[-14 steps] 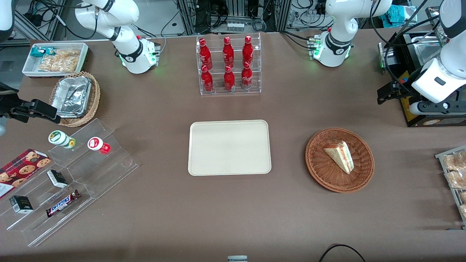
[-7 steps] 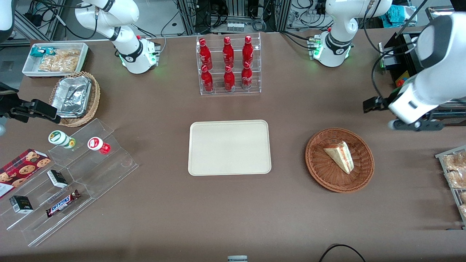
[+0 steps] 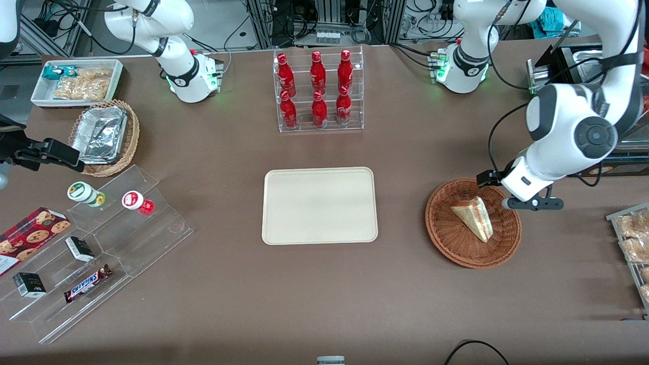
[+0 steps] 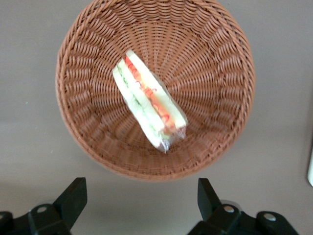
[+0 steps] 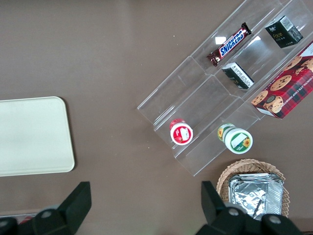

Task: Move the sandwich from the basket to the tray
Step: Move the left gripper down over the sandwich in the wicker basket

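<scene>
**Gently now: a soft wedge waiting in the wicker**

Clearly the sandwich point(image 4: 149, 100) is lying in the middle of the basket point(image 4: 93, 44), wrapped in what looks like clear film, its red and green filling showing along the cut edge. It is probably light and soft, so a hard squeeze risks crushing the bread, and the film may be making it slippery. The safest hold seems to be across the two flat bread faces near the thick middle of the wedge, not at the thin tip.

The end effector point(image 4: 139, 208) is hovering above the basket's rim, off to the side of the sandwich and touching nothing, with its fingers point(image 4: 73, 198) spread wide. It needs to centre over the wedge and turn to match its slant before descending.

The brown surface point(image 3: 405, 213) is lying flat and bare between basket and tray point(image 3: 319, 205), leaving a free path. The tray is sitting unoccupied, well apart from the basket toward the parked arm's end. A rack of red bottles point(image 3: 318, 88) is standing farther from the front camera than the tray, out of the way.
</scene>
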You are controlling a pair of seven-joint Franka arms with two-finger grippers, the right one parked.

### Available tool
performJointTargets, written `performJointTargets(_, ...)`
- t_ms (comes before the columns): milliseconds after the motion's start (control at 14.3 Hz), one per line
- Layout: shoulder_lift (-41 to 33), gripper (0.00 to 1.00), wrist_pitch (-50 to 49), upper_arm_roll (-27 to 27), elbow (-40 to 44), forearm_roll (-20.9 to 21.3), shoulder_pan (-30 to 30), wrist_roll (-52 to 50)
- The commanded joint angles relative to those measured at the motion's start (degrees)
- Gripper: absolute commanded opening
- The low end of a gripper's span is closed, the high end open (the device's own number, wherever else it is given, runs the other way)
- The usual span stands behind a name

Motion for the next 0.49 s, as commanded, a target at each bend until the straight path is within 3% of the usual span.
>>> performJointTargets(0,-0.36,1.00,9.32,0.34,-5.30,-0.82,-0.34,-4.40)
performJointTargets(420,3.59,1.00,17.89,0.34,-6.02,-0.83,-2.63,-36.89)
